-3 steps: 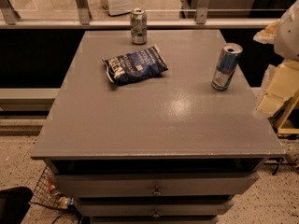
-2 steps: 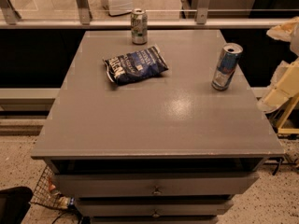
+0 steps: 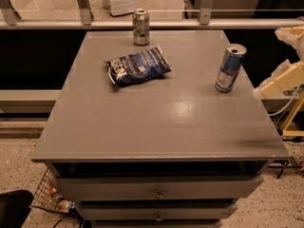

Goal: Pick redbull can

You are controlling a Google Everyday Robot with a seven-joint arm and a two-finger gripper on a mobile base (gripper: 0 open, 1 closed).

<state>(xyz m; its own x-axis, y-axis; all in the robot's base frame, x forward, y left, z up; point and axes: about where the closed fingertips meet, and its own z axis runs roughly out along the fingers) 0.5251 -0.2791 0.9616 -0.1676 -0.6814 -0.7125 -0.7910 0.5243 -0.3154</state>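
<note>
**Redbull can upright at the table's right side, gripper off the edge**

The redbull can (image 3: 230, 68) stands on its base on the grey table (image 3: 156, 127), near the right edge and about midway front to back. Its long axis runs vertically, silver top up. Nothing touches it.

The gripper (image 3: 278, 80) hangs at the right border of the view, beyond the table's edge and near the can but apart from it. It is fully open; it grasps nothing.

A dark blue chip bag (image 3: 137, 66) lies flat left of centre. A shorter silver-green can (image 3: 141, 26) stands upright by the back edge.

Under the tabletop the drawers (image 3: 159, 191) are closed, their contents hidden. On the floor at lower left sits a wire basket (image 3: 47, 198); what it holds is unclear.
</note>
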